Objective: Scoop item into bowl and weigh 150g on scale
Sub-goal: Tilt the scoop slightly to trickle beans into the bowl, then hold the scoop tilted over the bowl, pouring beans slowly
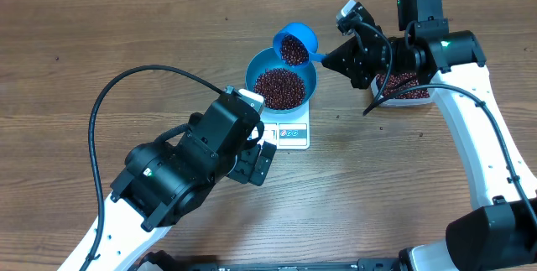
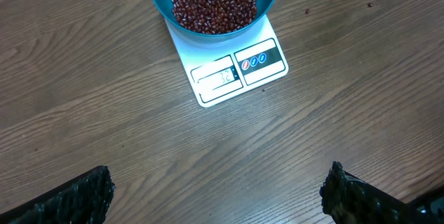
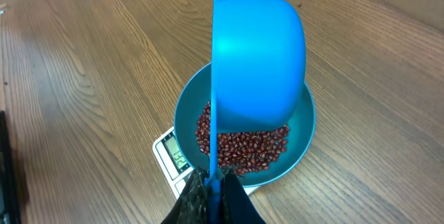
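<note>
Where the scale sits near the middle of the bench, toward its far edge, the bowl rests on it and holds a heap of beans. The right fingers are clamped on the handle of the scoop, which hangs tilted above the bowl's far rim with beans inside. The left fingers are spread wide over bare bench beside the scale's display edge, holding nothing.

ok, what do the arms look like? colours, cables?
Both: white links, black joint housings, a small green light. A black cable loops off the left arm; the right arm has one too. The left end effector has black, rough-textured fingers.
</note>
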`<state>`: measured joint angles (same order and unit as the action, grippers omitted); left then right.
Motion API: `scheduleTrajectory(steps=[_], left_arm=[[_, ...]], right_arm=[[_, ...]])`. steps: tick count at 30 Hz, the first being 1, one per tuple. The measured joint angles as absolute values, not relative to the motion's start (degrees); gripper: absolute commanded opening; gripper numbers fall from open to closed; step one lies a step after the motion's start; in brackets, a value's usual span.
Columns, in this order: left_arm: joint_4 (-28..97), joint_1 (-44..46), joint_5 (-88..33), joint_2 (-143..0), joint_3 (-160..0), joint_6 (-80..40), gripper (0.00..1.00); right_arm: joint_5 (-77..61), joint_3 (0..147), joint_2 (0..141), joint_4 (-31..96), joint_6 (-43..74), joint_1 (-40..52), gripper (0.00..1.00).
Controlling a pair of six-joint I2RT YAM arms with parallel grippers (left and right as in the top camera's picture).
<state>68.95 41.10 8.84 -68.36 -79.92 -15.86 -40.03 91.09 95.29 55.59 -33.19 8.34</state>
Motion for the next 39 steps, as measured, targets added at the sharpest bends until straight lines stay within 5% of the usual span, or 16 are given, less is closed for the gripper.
scheduleTrajectory(steps=[39], left_arm=[[68.95, 41.1, 8.84, -68.36, -79.92, -15.86, 1.0]], right_arm=[[-42.02, 91.09, 95.29, 57.87, -38.65, 8.34, 0.04]])
